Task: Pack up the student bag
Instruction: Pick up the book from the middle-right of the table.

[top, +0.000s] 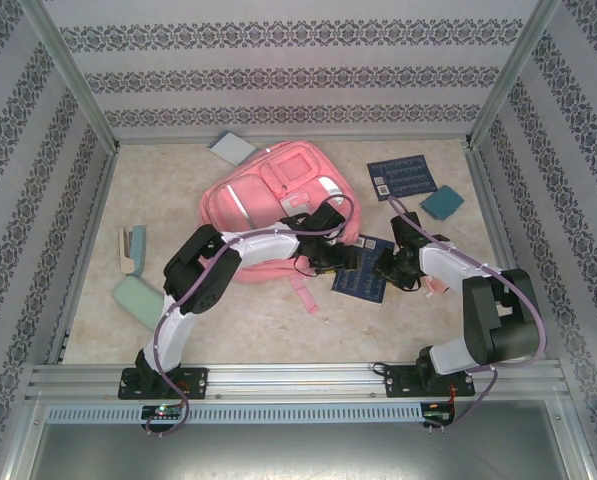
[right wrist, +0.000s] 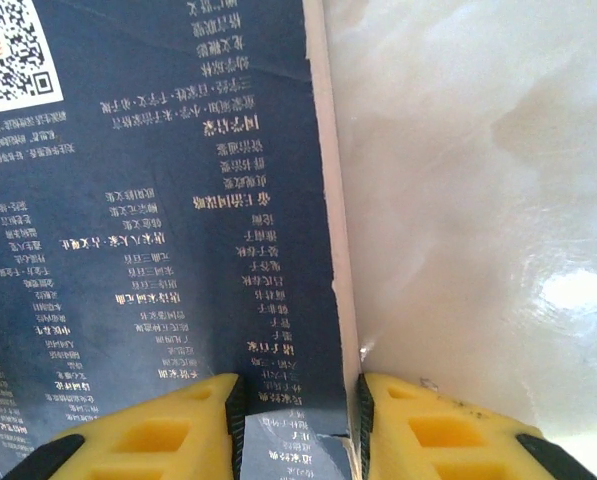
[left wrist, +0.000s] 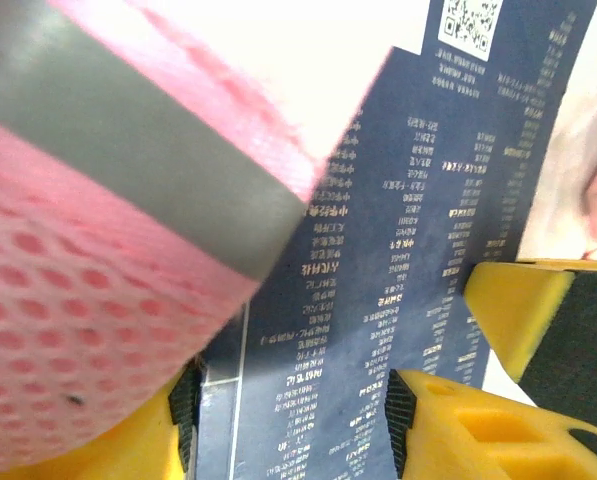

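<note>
The pink student bag (top: 278,195) lies flat in the middle of the table. Its mesh and grey stripe show close up in the left wrist view (left wrist: 98,300). A dark blue book (top: 366,270) lies just right of the bag's near corner. My left gripper (top: 330,262) is at the book's left side, jaws apart over the cover (left wrist: 378,250), with a bag corner overlapping its left finger. My right gripper (top: 390,268) stands at the book's right edge (right wrist: 178,200). Its jaws are apart, one finger on the cover and the other beside the page edge.
A second dark blue book (top: 402,178) and a teal item (top: 442,203) lie at the back right. A grey notebook (top: 232,148) sits behind the bag. A stapler (top: 131,248) and a pale green box (top: 138,300) are on the left. A metal frame edges the table.
</note>
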